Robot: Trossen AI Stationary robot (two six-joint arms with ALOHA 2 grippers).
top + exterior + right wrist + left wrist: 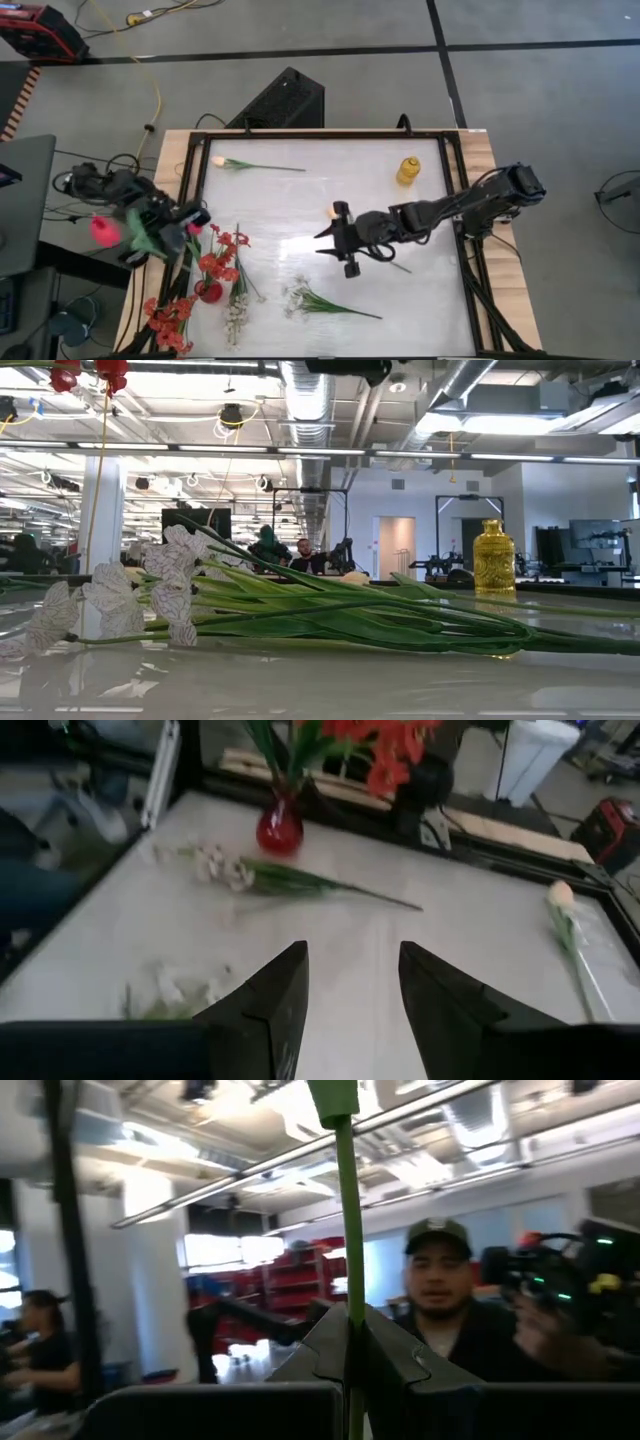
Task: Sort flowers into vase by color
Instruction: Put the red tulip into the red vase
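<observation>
My left gripper (348, 1345) is by the table's left edge, shut on the thin green stem of a flower with a red-pink blossom (102, 230). My right gripper (325, 243) hangs open over the middle of the table with nothing between its fingers (352, 980). A red vase (209, 291) holding red blossoms (220, 255) stands near the left edge, and a yellow vase (408, 171) at the far right. On the table lie two peach tulips and two white sprays (237, 315) (300, 297). My left gripper pinches the flower's green stem (348, 1295) between its two shut fingers, which lie across it. The stem runs on past the fingers. The flower is lifted clear of the table, its blossom out beyond the table's left edge.
A black frame (185, 170) borders the white table top. Bare surface lies between one peach tulip and the yellow vase and near the right edge. People are in the room beyond, one holding a camera (545, 1275).
</observation>
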